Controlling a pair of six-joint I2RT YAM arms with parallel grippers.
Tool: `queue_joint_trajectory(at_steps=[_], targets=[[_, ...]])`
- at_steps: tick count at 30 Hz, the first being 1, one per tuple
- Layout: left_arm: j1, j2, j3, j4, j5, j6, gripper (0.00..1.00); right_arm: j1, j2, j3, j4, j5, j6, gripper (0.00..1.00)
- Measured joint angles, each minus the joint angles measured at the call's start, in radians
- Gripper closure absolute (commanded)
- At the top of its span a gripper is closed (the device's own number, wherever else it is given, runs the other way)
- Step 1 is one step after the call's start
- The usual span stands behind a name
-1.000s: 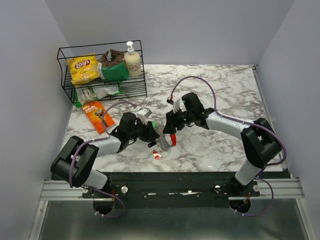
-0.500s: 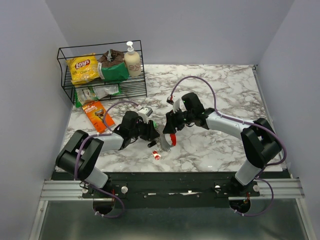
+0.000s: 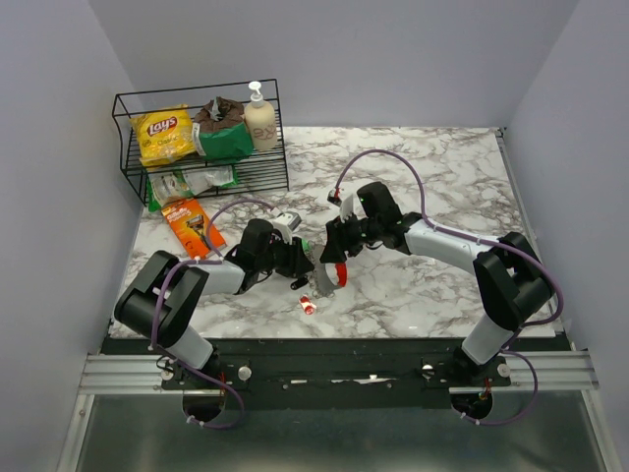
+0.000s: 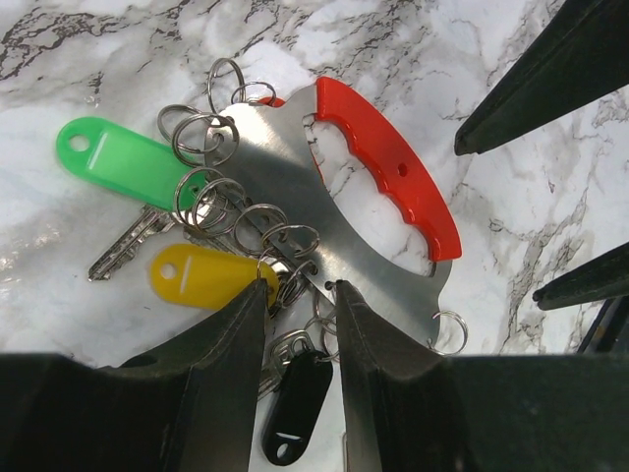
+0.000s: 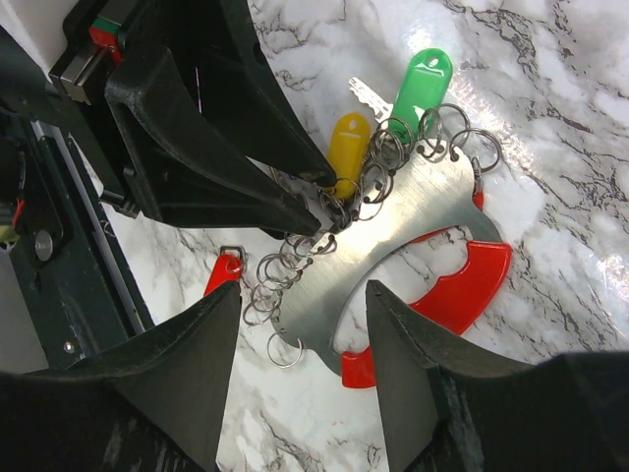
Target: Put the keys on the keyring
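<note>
Keyring [image 4: 285,187]: flat on the marble table [image 4: 491,226] between the two arms. It's a silver plate with a red curved grip [image 4: 388,162] and a row of little split rings [image 4: 260,226] along one edge

Keys: the green-tagged key [image 4: 128,162] and yellow-tagged key [image 4: 201,275] sit right at those rings. They look hooked on already tbh, but I can't swear to it. A black tag [image 4: 295,403] pokes out under the left fingers, and the red-tagged key [image 5: 224,270] lies loose on the table just beside the ring edge

Left gripper [image 4: 303,295]: nearly closed, only a narrow gap, and it's still open over the small rings at the plate's edge, near the yellow tag

Right gripper [image 5: 305,295]: wide open, a finger on either side of the plate, gripping nothing. It doesn't touch the plate, just hovers

Why this setup: my guess is the left will pin or pry a ring so the plate can't skate around, while the right sits open and close by, free to fetch a key

Stage: partway I'd say, the red one is clearly not on

Next move: probably the right goes for the red-tagged key. It's tiny and flat on the marble, so it needs a low, careful pinch on the tag

Risk: the plate could slide or pivot if the left pushes sideways, and the rings are bunched, so it's easy to catch the wrong one
</note>
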Motion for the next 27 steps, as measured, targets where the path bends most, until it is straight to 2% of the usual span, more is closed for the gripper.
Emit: queue_joint_trajectory(at_steps=[9, 13, 16, 22, 23, 26, 27], targets=[[0.000, 0.002, 0.000, 0.016, 0.017, 0.000, 0.64, 0.000, 0.000, 0.000, 0.000, 0.000, 0.000, 0.37], [0.000, 0.002, 0.000, 0.020, 0.021, 0.000, 0.64, 0.000, 0.000, 0.000, 0.000, 0.000, 0.000, 0.37], [0.000, 0.004, 0.000, 0.031, 0.021, 0.001, 0.60, 0.000, 0.000, 0.000, 0.000, 0.000, 0.000, 0.37], [-0.010, 0.042, 0.006, 0.051, 0.039, 0.001, 0.60, 0.000, 0.000, 0.000, 0.000, 0.000, 0.000, 0.37], [-0.011, 0.045, 0.008, 0.053, 0.039, 0.001, 0.62, 0.000, 0.000, 0.000, 0.000, 0.000, 0.000, 0.37], [-0.013, 0.056, 0.010, 0.056, 0.040, 0.000, 0.73, 0.000, 0.000, 0.000, 0.000, -0.001, 0.000, 0.37], [-0.013, 0.059, 0.010, 0.057, 0.040, 0.002, 0.88, 0.000, 0.000, 0.000, 0.000, 0.000, 0.000, 0.38]])
